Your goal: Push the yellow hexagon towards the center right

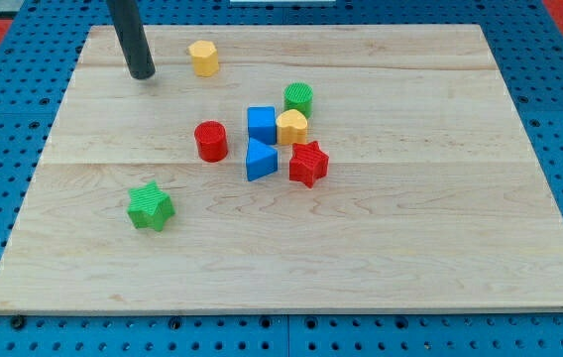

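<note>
Near the counter (440, 248)'s top left, my tip (143, 73) resting just left of the yellow hexagon (203, 58), apart; no jaws showing, so state impossible to tell.

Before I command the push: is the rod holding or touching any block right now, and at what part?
Nothing is held. My tip rests on the board, to the view's left of the yellow hexagon, with bare wood between them.

Rod (129, 35) cut off by view's top, blue cube (261, 123) beside yellow heart (292, 126)
</note>
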Controlling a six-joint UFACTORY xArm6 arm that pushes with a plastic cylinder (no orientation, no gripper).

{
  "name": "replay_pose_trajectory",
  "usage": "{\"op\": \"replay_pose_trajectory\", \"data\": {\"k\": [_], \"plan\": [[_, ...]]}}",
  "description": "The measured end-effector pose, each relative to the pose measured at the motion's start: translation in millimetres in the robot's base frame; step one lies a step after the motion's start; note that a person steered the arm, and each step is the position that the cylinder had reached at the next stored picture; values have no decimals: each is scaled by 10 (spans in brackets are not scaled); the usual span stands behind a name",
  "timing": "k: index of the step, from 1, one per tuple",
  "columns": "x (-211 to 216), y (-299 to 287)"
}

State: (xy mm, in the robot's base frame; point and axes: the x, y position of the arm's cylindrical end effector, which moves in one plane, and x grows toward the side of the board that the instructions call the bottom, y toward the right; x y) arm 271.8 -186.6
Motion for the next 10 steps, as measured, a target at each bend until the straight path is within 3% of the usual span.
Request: {"op": "replay_pose_trajectory", "data": {"k": [1, 2, 4, 5, 7, 9, 10], "plan": [[-292, 950], [-403, 1115], [289, 2804], [28, 2832], [789, 3293], [936, 4398], [1363, 4356]]}}
